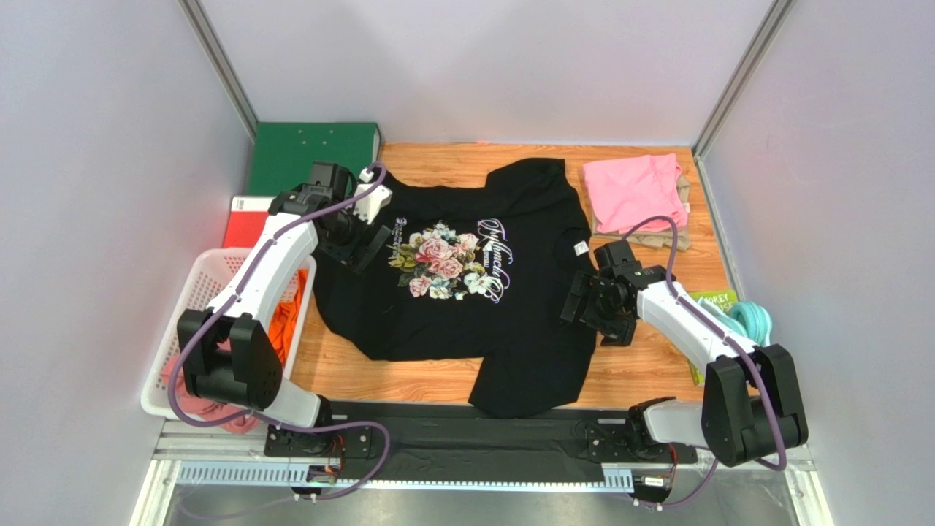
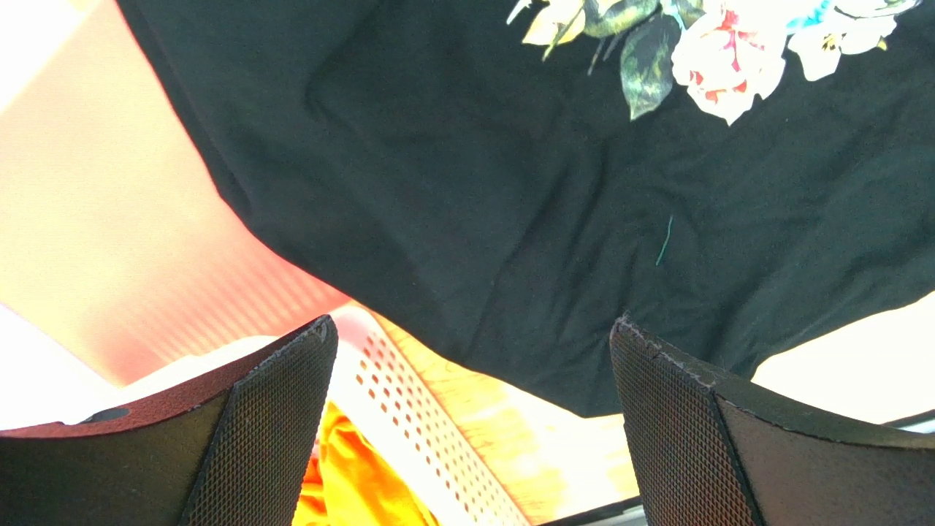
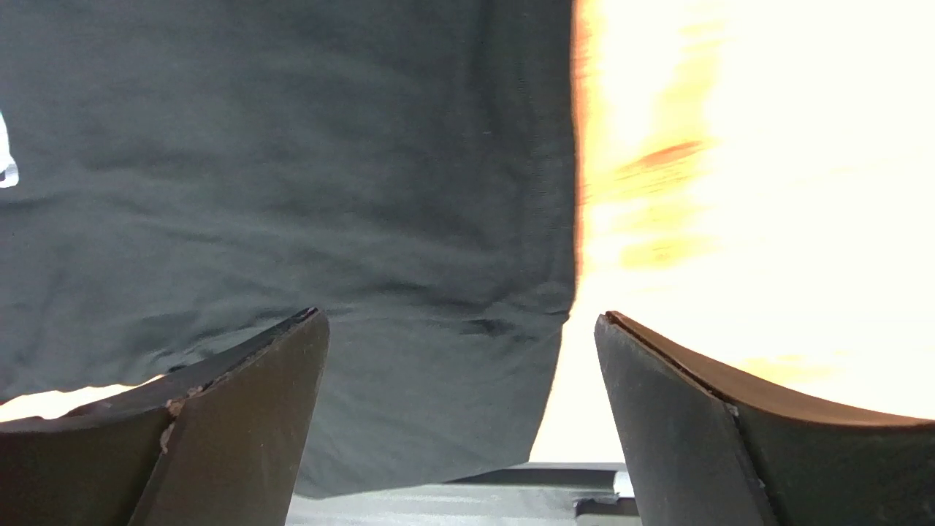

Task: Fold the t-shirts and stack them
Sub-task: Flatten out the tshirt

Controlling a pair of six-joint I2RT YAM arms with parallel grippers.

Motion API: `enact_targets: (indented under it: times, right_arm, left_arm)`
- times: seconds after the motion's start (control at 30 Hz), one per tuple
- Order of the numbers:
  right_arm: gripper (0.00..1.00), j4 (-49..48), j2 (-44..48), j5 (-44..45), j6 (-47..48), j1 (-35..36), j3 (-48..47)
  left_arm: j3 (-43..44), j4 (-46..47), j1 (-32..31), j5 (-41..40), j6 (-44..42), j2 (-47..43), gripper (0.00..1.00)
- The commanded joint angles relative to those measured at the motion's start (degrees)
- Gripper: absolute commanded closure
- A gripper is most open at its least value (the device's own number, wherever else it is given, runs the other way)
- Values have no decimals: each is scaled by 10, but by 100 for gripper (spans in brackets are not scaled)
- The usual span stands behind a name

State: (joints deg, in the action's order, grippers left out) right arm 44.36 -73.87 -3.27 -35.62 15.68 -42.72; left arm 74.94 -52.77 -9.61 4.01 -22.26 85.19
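Across the middle of the table [image 1: 373, 381] the black shirt [image 1: 439, 323] lies spread flat. Its long axis runs left to right, neck toward the right gripper [image 1: 579, 298] and hem toward the left gripper [image 1: 368, 236]. Both grippers hover over its edges with jaws wide apart, holding nothing.

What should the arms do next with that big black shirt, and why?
The black t-shirt lies spread flat, print up. The left pincer and right pincer hang open and empty, one above each of its sides. So the next move is probably to lower both and pinch those edges for a first fold.
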Motion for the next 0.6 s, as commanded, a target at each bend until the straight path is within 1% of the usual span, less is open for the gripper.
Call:
enact_targets:
  times: [0.0,0.1,0.13,0.23,0.4,0.57]
  right_arm:
    - [0,-21,2,-38,-10,1,-57]
    - [0,-39,-53,-64,-11,5,-120]
    - [0,-42,-86,-75,-6,8,-151]
    - [0,-77,-147,-105,-9,18,-187]
    - [0,-139,-247,-144,-20,21,-211]
    - [0,-161,-297,-159,-26,26,-205]
  left_arm:
    - [16,10,0,0,-3,20,0]
    - [49,13,0,-5,13,67,0]
    - [56,14,0,-6,16,85,0]
    - [77,21,0,-8,23,116,0]
    - [83,22,0,-15,27,138,0]
    - [66,25,0,-14,20,126,0]
